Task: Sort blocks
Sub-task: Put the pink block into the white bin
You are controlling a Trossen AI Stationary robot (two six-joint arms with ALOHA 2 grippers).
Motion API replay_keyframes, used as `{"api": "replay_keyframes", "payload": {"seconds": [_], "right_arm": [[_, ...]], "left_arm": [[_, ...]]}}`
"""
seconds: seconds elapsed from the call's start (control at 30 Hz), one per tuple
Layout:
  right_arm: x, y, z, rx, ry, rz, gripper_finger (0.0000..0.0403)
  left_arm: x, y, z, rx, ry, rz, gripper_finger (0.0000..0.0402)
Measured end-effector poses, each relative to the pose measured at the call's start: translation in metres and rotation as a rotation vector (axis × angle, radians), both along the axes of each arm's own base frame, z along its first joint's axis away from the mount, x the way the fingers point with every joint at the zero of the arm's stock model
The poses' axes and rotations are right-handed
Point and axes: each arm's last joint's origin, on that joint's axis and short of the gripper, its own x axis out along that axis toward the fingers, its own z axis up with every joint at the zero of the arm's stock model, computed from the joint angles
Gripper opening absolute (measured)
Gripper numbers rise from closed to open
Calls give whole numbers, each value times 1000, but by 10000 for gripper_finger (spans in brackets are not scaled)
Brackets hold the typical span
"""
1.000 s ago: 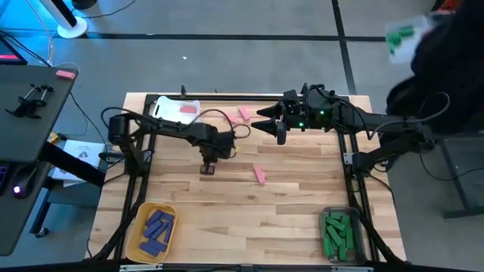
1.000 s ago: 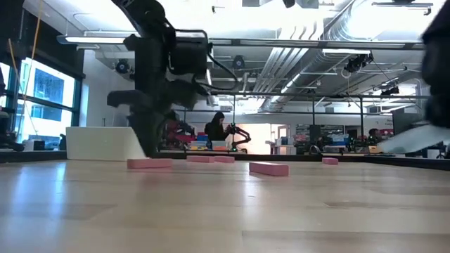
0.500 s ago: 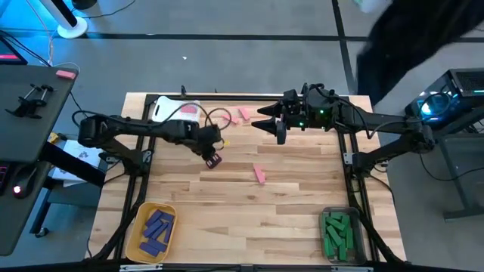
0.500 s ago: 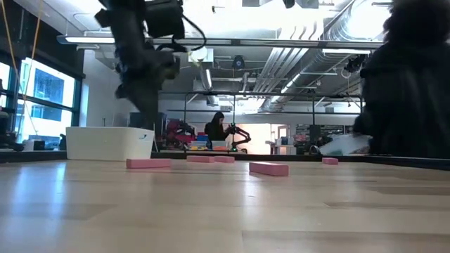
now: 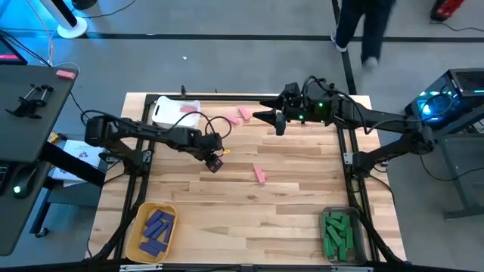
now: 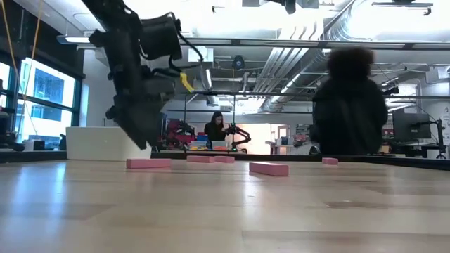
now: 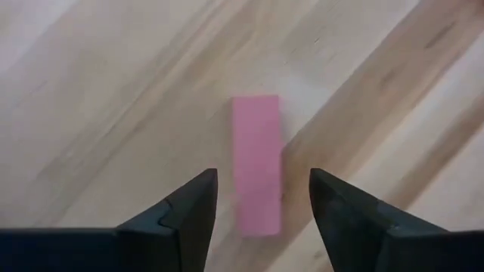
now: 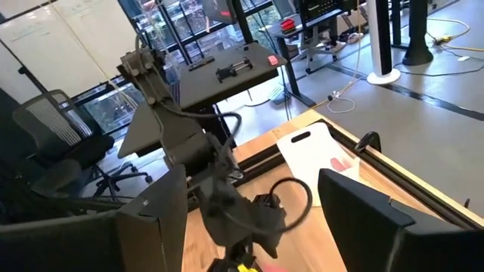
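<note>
Light plank table (image 5: 287,219) in open workshop, person (image 6: 349,105) standing behind. Left gripper (image 5: 214,161) above mid-table, jaws apart, holding nothing, pink block (image 7: 256,173) below between fingertips. Right gripper (image 5: 278,121) parted, empty, far edge. Purple blocks (image 5: 156,229) in yellow bin (image 5: 137,226), green blocks (image 5: 336,233) in clear bin (image 5: 326,217).

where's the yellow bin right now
In the high view the yellow bin sits at the table's near left corner, holding purple blocks.
</note>
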Motion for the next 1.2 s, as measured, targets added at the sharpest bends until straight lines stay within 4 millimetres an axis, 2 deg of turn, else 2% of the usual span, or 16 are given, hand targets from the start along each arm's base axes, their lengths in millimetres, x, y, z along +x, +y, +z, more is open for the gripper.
{"api": "replay_keyframes", "payload": {"seconds": [0.33,0.43,0.57,0.6,0.73,0.83,0.9,1.03,1.2], "right_arm": [[0,0,0,0,0,2,232],[0,0,0,0,1,2,232],[0,0,0,2,2,2,232],[0,0,0,3,1,2,232],[0,0,0,4,3,2,232],[0,0,0,25,-1,-2,232],[0,0,0,29,-2,-3,232],[0,0,0,29,-2,-3,232],[0,0,0,28,-2,-2,232]], "left_arm": [[10,1,-39,-47,120,23,201],[9,1,-39,-43,132,4,169],[4,7,-23,-57,72,-18,47],[1,12,-15,-55,44,-5,39],[-16,37,32,42,-137,109,41],[-39,54,65,140,-247,221,41],[-59,65,81,228,-254,308,41],[-94,81,85,305,-103,442,44],[-113,97,78,307,16,487,82]]}}
